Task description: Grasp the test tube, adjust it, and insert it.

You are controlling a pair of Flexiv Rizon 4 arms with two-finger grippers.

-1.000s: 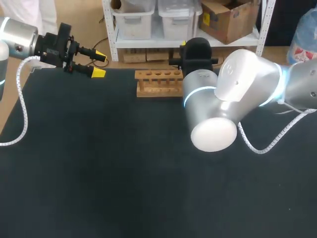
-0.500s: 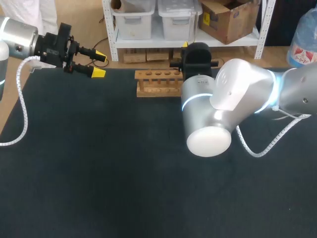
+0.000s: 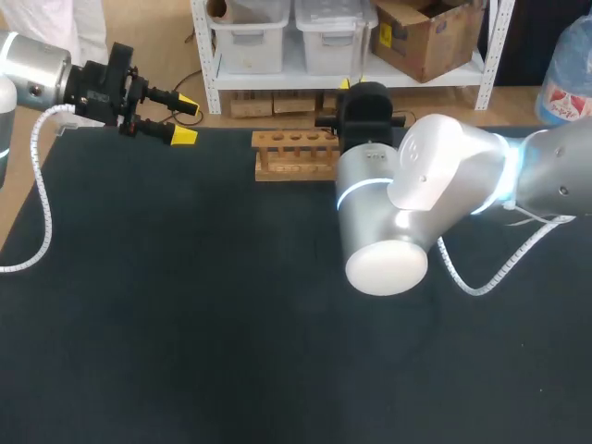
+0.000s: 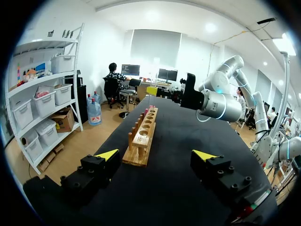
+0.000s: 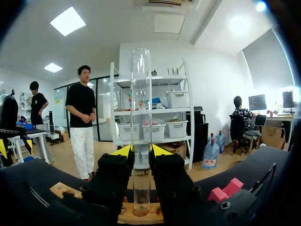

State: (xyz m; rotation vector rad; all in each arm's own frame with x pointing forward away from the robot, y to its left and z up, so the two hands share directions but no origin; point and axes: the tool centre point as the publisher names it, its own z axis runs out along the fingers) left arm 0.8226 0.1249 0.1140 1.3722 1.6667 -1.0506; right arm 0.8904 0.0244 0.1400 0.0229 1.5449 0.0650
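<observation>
Right wrist view: clear test tube (image 5: 141,117) upright, clamped between the fingers of the right gripper (image 5: 141,157), its base over the wooden rack (image 3: 294,157) at the far edge of the black table (image 3: 185,305); left gripper (image 3: 185,120) spread wide, empty, above the far-left corner

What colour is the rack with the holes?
The rack is light brown wood, clearest in the left wrist view.

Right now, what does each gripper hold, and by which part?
Right gripper: the glass test tube, clamped around its lower half. Left gripper: nothing, open.
</observation>
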